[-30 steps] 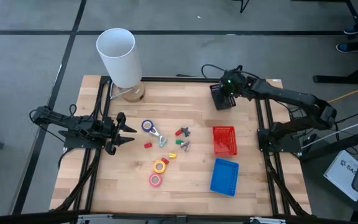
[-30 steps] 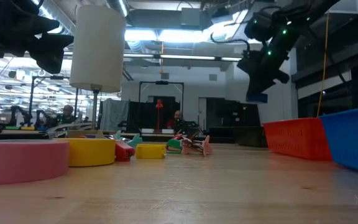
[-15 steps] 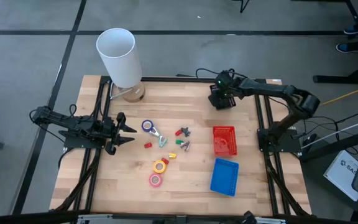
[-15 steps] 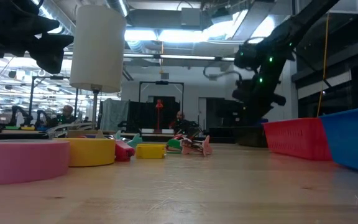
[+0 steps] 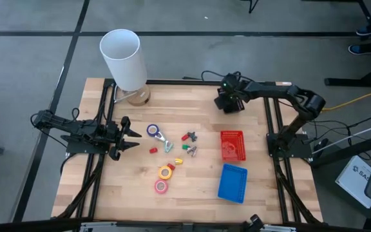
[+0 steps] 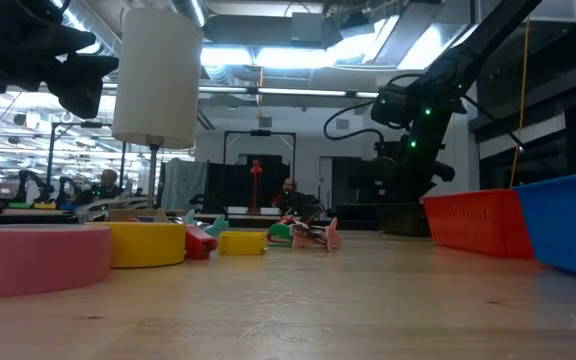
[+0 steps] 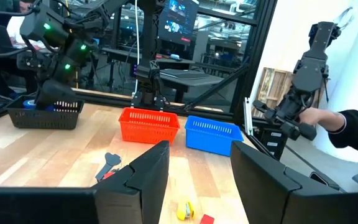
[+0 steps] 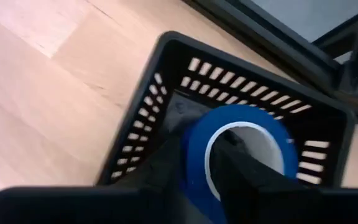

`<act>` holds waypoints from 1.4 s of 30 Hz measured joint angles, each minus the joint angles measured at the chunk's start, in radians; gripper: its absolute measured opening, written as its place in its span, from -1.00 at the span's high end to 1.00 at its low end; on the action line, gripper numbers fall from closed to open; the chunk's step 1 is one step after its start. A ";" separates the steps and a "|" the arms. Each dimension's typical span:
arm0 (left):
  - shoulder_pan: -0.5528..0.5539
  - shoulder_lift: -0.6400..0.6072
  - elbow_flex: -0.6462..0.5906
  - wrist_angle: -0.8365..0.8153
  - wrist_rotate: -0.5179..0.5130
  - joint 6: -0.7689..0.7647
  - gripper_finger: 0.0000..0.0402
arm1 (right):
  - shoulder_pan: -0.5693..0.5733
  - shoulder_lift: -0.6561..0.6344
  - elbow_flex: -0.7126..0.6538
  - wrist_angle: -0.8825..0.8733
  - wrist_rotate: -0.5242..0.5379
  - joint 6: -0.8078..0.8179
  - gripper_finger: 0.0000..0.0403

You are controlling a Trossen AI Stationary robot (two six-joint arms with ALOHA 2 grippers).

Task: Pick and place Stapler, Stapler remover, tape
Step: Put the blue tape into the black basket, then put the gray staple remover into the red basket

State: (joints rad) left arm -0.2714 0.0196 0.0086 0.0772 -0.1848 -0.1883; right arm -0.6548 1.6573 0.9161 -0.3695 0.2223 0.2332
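Observation:
My right gripper (image 5: 227, 102) is over the black basket (image 5: 232, 103) at the table's far side, letting go of a blue tape roll (image 8: 241, 118). Another blue tape roll (image 5: 152, 130), a yellow one (image 5: 165, 172) and a pink one (image 5: 161, 186) lie flat on the wood. Small red, yellow and green staplers and staple removers (image 5: 189, 145) lie scattered mid-table. My left gripper (image 5: 133, 136) hovers open at the table's left side, pointing toward these things. My right gripper is opening around the blue tape roll's ring wall (image 8: 194, 146), one finger inside the hole and one finger (image 8: 160, 171) outside. The fingers come from above, pointing down into the black basket. Whether the roll rests on the basket floor cannot be told.
A tall white cylinder (image 5: 124, 61) stands at the far left corner. A red basket (image 5: 232, 145) and a blue basket (image 5: 232, 182) sit on the right side, near the near edge. Bare wood lies between the scattered items and the black basket.
My right gripper has come down with the blue tape roll from above the black basket into it, shifting slightly toward the table's left. The left arm has kept still.

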 joint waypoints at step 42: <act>0.000 0.000 0.000 0.000 0.000 0.000 0.16 | 0.618 0.005 0.426 -0.224 -0.040 -0.309 0.03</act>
State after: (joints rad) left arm -0.2711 0.0195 0.0090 0.0772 -0.1848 -0.1883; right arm -0.0364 1.6619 1.3420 -0.5930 0.1825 -0.0756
